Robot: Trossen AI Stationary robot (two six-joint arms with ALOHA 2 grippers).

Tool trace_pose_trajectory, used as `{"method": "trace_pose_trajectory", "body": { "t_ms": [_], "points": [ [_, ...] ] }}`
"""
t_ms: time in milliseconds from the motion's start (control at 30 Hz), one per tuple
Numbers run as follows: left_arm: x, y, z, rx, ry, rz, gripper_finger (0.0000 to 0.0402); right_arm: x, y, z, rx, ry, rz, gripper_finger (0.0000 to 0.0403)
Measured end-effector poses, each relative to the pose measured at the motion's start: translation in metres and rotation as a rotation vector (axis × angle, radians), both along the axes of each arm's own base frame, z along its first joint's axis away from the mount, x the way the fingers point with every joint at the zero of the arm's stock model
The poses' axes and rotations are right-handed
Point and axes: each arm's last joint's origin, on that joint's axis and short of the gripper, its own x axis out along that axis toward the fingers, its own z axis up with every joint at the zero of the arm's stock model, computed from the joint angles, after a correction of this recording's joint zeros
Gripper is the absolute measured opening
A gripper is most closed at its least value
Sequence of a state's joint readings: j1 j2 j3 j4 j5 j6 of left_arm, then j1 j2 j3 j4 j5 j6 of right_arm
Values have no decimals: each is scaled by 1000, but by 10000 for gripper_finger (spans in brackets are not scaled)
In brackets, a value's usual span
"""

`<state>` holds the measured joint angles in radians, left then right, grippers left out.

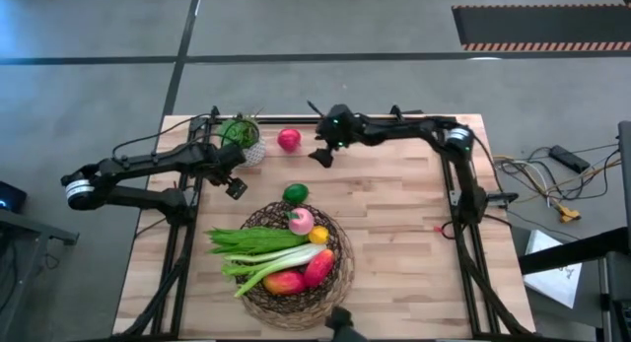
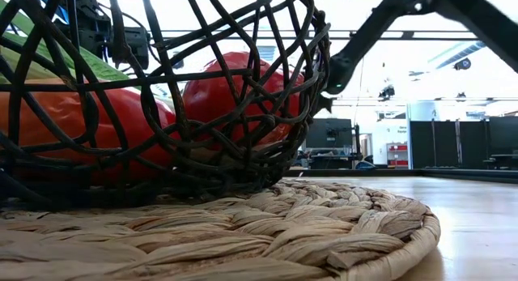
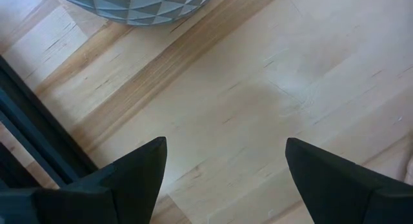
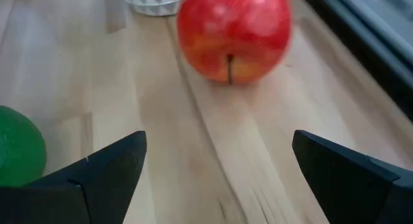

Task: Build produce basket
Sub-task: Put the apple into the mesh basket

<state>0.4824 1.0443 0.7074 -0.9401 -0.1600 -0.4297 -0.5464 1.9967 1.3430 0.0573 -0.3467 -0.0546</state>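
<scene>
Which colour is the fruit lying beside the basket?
Green; the lime shows best in the high view.

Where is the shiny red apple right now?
In the high view the round red apple sits on the wooden table's far side, between the white potted plant and the open right claw, outside the wicker basket.

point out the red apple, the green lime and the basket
red apple [image 4: 233, 34]: right wrist view, middle of its skin
green lime [image 1: 295, 193]: high view, its centre
basket [image 1: 344, 255]: high view, its right rim
</scene>
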Motion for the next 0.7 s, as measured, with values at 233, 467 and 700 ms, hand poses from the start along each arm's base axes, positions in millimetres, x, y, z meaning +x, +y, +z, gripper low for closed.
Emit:
{"method": "trace_pose_trajectory", "body": {
  "t_ms": [233,467,700],
  "points": [
    [0,0,0,0,0,0,299,32,-16,0,-25,16,21,327],
    [0,0,0,0,0,0,299,53,-21,3,-33,-10,2,269],
    [0,0,0,0,0,0,299,70,7,7,-144,-14,145,228]
  ]
}}
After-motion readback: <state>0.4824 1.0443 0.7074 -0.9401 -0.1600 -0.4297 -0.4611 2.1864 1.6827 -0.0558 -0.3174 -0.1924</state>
